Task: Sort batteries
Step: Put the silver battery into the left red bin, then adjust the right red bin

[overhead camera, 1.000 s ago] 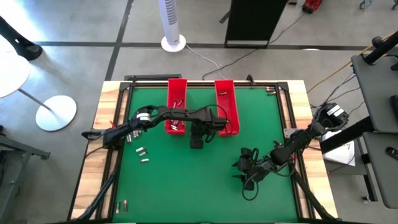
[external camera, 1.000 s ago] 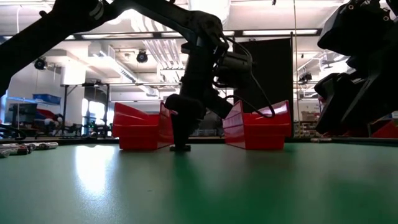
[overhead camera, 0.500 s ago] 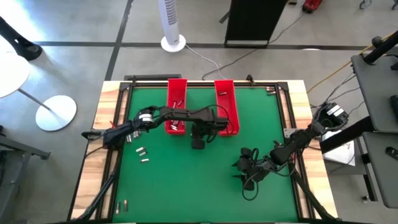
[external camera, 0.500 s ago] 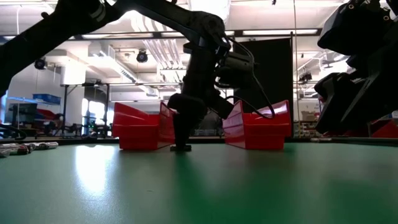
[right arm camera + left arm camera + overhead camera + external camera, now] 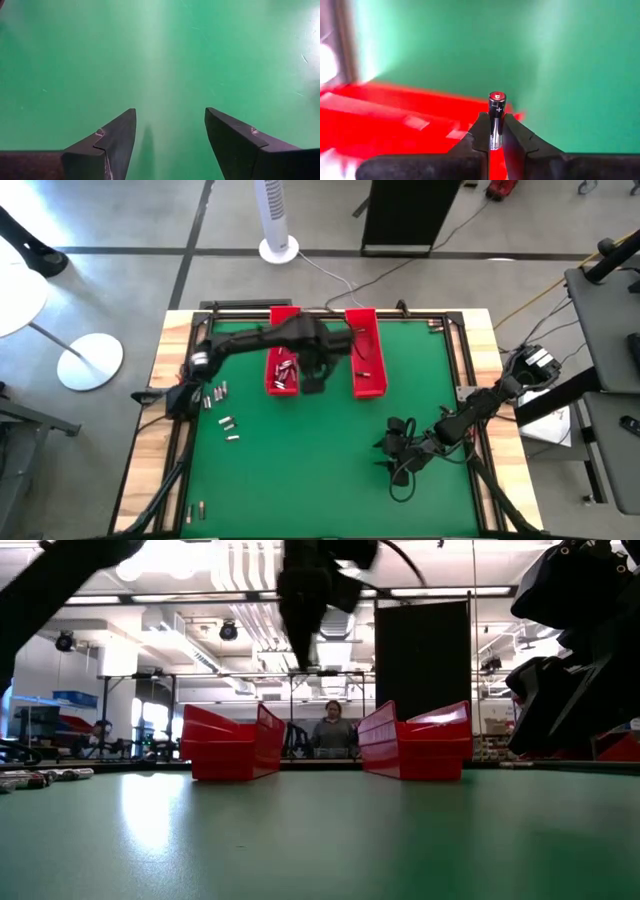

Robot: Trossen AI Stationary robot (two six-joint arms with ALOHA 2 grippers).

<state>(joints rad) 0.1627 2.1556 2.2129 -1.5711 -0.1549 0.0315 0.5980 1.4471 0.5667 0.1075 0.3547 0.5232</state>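
green table (image 5: 300,470), centre of the high view. two red trays (image 5: 283,350) at its upper edge. left gripper (image 5: 493,134) between them, pinching one battery (image 5: 496,117). right gripper (image 5: 169,130) lower right, fingers spread. loose batteries (image 5: 228,424) at left.

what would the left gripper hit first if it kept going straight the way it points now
Probably the green mat. The left gripper, shut on a battery, points down at the green mat beside a red tray, though depth is unclear.
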